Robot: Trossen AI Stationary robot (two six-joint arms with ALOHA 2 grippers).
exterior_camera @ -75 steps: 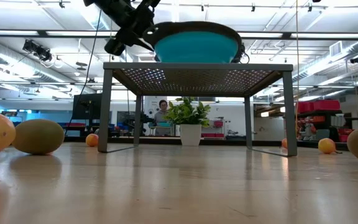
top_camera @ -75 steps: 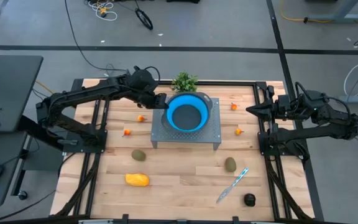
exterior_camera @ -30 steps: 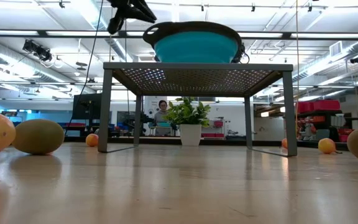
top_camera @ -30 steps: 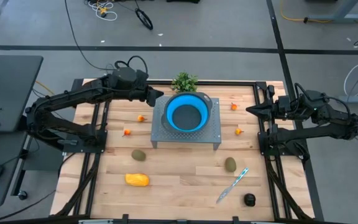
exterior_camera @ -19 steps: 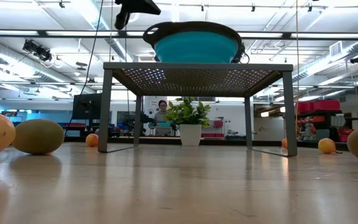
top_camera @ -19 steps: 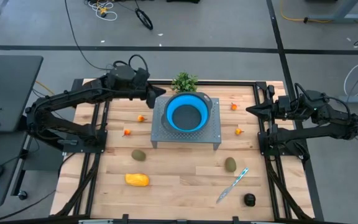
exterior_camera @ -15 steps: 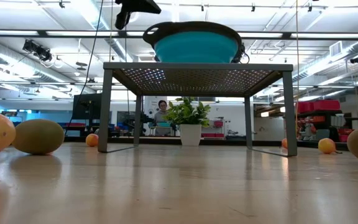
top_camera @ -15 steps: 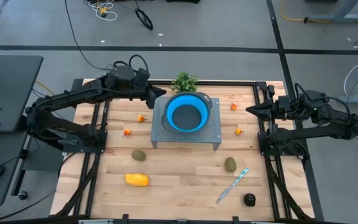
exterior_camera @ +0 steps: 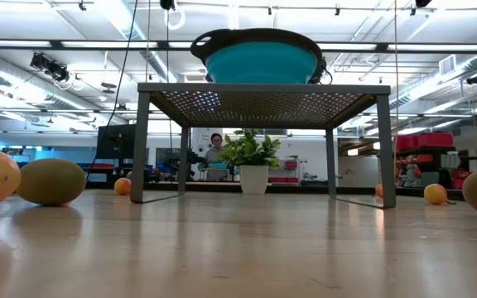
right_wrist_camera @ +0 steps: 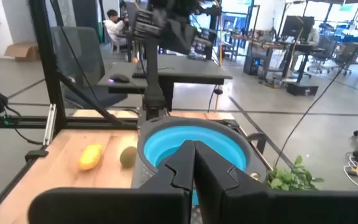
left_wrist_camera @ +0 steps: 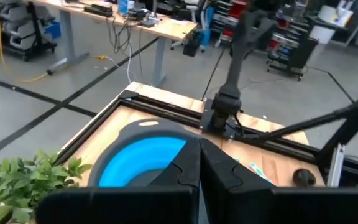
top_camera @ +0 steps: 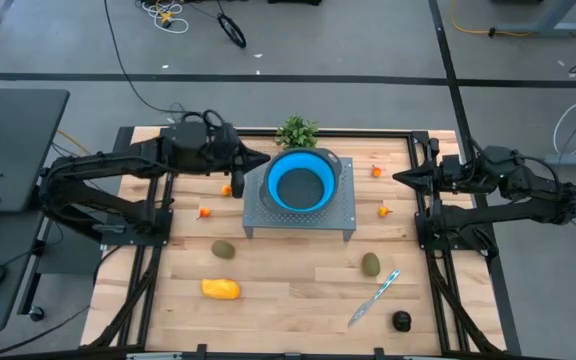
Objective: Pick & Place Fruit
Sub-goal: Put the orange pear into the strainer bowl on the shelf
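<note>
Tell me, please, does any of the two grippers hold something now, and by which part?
Nothing is held. The left gripper, beside the blue bowl, and the right gripper both have their fingers shut on nothing.

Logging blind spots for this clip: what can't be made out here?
- Blue bowl contents: low view, its own wall hides them.
- Knife and black fruit: low view, neither shows there.
- Left gripper: low view, cut off by the top edge.
- Small orange fruit: high view, partly hidden under the left gripper.
</note>
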